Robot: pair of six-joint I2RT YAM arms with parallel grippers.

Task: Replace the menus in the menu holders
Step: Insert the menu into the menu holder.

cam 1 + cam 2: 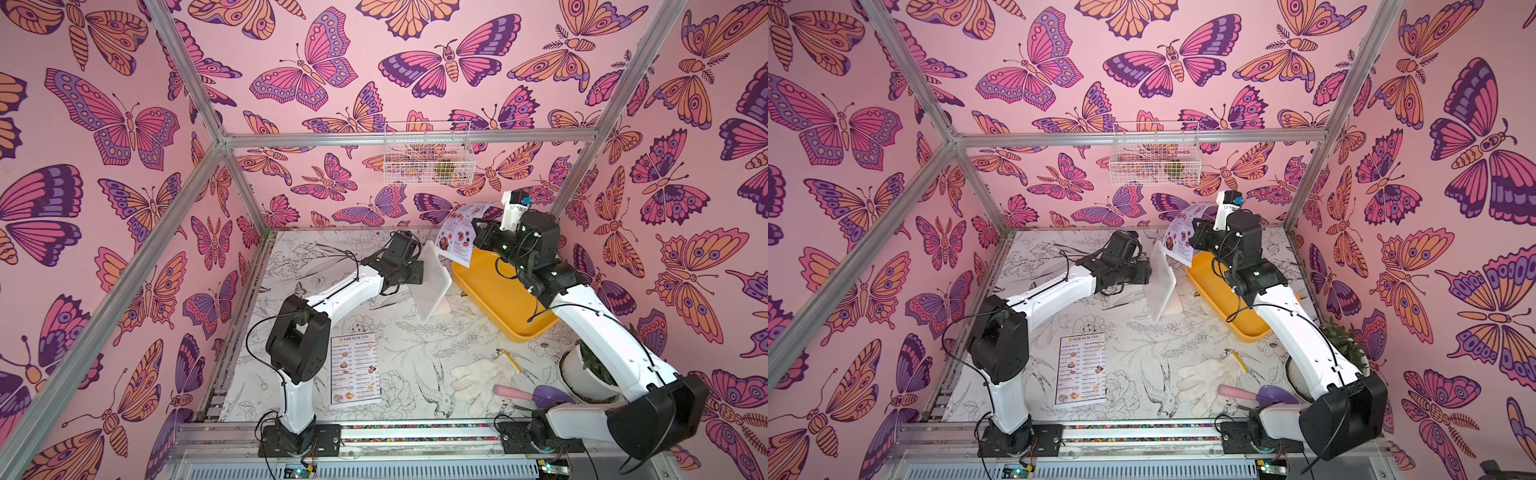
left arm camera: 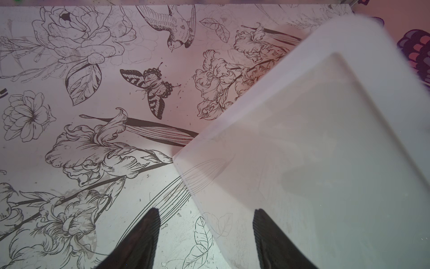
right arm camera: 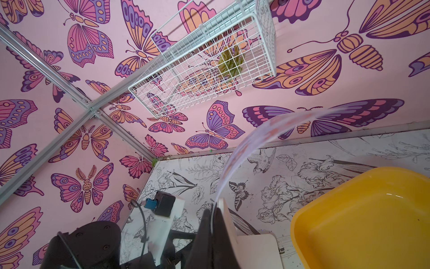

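This is a robot lab booth, a small test box. Shiny metal bars [image 1: 407, 137] make a frame like a cage. The walls [image 1: 104, 124] are flat boards printed with big butterflies. The surface [image 1: 399, 340] is printed with drawn flowers and birds. The left arm [image 1: 340, 291] and the right arm [image 1: 602, 336] are robot arms bolted to a metal rail [image 1: 415, 436], with wires and little circuit boards [image 1: 297, 471]. A white menu [image 1: 355, 368], a picture menu [image 1: 455, 237], a yellow tray [image 1: 494, 299], a plant pot [image 1: 577, 374], a glove [image 1: 473, 376] and a scoop [image 1: 548, 395] look like play things.
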